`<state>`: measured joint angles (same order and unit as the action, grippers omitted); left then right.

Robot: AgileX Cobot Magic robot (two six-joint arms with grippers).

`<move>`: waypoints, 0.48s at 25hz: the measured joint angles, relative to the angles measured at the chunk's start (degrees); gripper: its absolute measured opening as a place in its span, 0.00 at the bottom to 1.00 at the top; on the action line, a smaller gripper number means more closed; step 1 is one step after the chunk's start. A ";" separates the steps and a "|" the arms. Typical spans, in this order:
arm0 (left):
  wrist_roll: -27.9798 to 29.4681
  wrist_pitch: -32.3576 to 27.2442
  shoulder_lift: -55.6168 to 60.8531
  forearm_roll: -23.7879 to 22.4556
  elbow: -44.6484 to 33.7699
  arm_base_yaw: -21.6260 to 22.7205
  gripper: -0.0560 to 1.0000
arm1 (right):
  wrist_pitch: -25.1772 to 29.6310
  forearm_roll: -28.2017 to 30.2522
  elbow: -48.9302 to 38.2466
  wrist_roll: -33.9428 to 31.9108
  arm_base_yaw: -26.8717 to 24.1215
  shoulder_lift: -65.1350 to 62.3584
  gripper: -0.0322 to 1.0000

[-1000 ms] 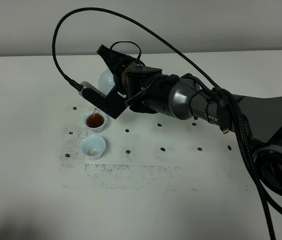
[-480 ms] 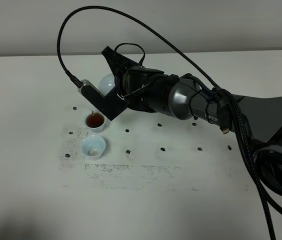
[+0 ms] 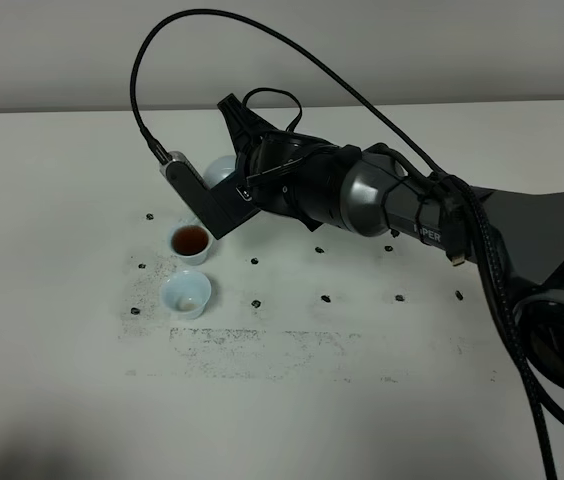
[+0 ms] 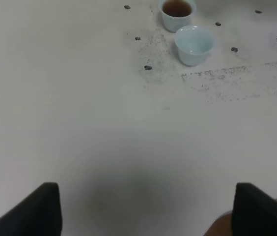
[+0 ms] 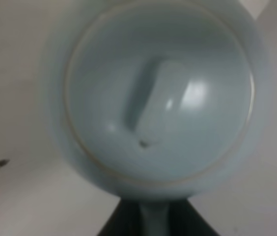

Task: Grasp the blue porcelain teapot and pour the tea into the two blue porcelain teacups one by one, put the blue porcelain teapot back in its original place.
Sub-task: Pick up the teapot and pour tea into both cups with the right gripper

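The pale blue teapot [image 3: 218,169] hangs in my right gripper [image 3: 242,180], above the table and just behind the two teacups. The right wrist view is filled by its lid and knob [image 5: 153,98]. My right gripper [image 5: 152,219] is shut on the loop handle. The far teacup [image 3: 190,241] holds brown tea, and the near teacup [image 3: 187,293] looks empty. No tea is running from the spout. Both cups show in the left wrist view, the one holding tea [image 4: 178,11] and the empty one [image 4: 194,44]. My left gripper [image 4: 148,209] is open, high over bare table, far from the cups.
Small dark marks [image 3: 326,298] dot the white table [image 3: 82,380] around the cups, with a grey scuffed strip in front of them. The right arm's body [image 3: 402,205] and its black cable [image 3: 262,30] span the middle and right of the table.
The tea stream into the far cup has stopped. The right gripper has turned the teapot back up toward level and lowered slightly; the cable loop has shifted right.
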<state>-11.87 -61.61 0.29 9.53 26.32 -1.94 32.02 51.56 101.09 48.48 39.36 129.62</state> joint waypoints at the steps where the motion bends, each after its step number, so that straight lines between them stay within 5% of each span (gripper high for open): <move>1: 0.00 0.00 0.00 0.00 0.00 0.00 0.69 | 0.11 -1.16 0.00 -0.56 0.00 -0.68 0.07; 6: 0.05 0.00 0.00 0.00 0.00 0.00 0.69 | 0.24 -7.08 0.11 -8.99 -0.11 -4.90 0.07; 12: 0.05 0.00 0.00 0.00 0.00 0.00 0.69 | 2.86 -17.77 0.24 -26.92 -2.02 -7.14 0.07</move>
<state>-11.82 -61.61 0.29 9.53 26.32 -1.94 34.88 33.79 101.33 21.56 37.33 122.48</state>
